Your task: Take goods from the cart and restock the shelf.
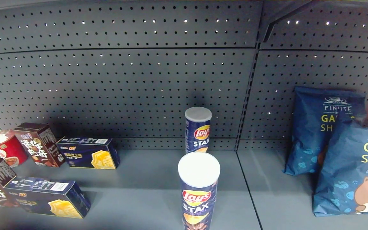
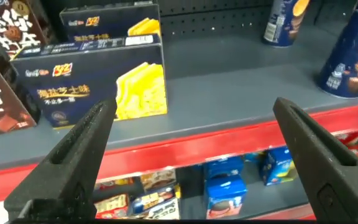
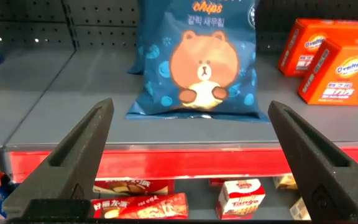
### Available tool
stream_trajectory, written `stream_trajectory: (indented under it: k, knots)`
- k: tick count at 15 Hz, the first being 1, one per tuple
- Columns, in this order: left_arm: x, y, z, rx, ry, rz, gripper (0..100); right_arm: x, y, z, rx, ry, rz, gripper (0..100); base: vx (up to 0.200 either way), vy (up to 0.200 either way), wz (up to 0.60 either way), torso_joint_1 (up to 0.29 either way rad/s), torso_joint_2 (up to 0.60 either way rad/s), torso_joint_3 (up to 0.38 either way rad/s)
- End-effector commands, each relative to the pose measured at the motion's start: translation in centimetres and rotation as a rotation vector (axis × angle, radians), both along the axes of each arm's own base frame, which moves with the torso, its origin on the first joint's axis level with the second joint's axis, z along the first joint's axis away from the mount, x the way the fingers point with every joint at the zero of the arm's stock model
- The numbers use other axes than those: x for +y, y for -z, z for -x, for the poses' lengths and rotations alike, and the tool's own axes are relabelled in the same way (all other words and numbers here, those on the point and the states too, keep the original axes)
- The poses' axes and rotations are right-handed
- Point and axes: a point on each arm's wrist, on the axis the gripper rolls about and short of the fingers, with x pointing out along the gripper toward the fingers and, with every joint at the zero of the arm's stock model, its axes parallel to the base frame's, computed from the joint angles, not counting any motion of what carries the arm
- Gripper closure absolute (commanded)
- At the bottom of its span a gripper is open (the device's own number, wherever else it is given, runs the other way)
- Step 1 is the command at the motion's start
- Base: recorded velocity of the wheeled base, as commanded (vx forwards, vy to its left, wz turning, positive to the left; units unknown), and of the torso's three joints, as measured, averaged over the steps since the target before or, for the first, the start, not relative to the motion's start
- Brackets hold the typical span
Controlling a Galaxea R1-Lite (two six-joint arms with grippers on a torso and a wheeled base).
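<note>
Left claw (image 2: pixel 192 104) spread wide, right claw (image 3: pixel 191 104) too, facing shelf (image 2: pixel 229 81)

Shop aisle. Grey pegboard-backed shelf (image 1: pixel 139 179) with a red front strip (image 3: pixel 185 163), snack boxes (image 2: pixel 92 87) just beyond the left hand (image 2: pixel 192 109), bear-print chip bag (image 3: pixel 197 62) beyond the right hand (image 3: pixel 190 106), more packaged goods (image 2: pixel 225 186) stocked underneath both.
</note>
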Motion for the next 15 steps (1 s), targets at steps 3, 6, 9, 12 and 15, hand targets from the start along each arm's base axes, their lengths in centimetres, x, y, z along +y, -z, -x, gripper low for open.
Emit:
stream_trajectory:
  k: [3,6,9,12,15]
  knots:
    - [0.00,0.00,-0.01,0.012,-0.002,0.046,0,0.00,-0.03,-0.01,0.000,0.001,0.000,0,0.000,0.000,0.00,0.000,0.00,0.000]
    - [0.00,0.00,0.00,0.010,0.001,0.040,0,0.01,-0.03,-0.01,0.000,-0.001,-0.001,0,0.000,0.067,0.00,0.001,0.00,0.001]
    - [0.00,0.00,-0.01,0.013,0.001,0.049,0,0.01,-0.03,-0.01,0.000,-0.001,0.000,0,0.000,0.067,0.00,0.001,0.00,0.004]
    - [0.00,0.00,-0.01,0.013,-0.001,0.047,0,0.01,-0.03,-0.01,0.000,-0.001,0.000,0,0.000,0.000,0.00,0.000,0.00,0.000]
    - [0.00,0.00,-0.01,0.012,0.001,0.046,0,0.01,-0.03,-0.01,0.000,-0.001,0.000,0,0.000,0.000,0.00,0.000,0.00,0.000]
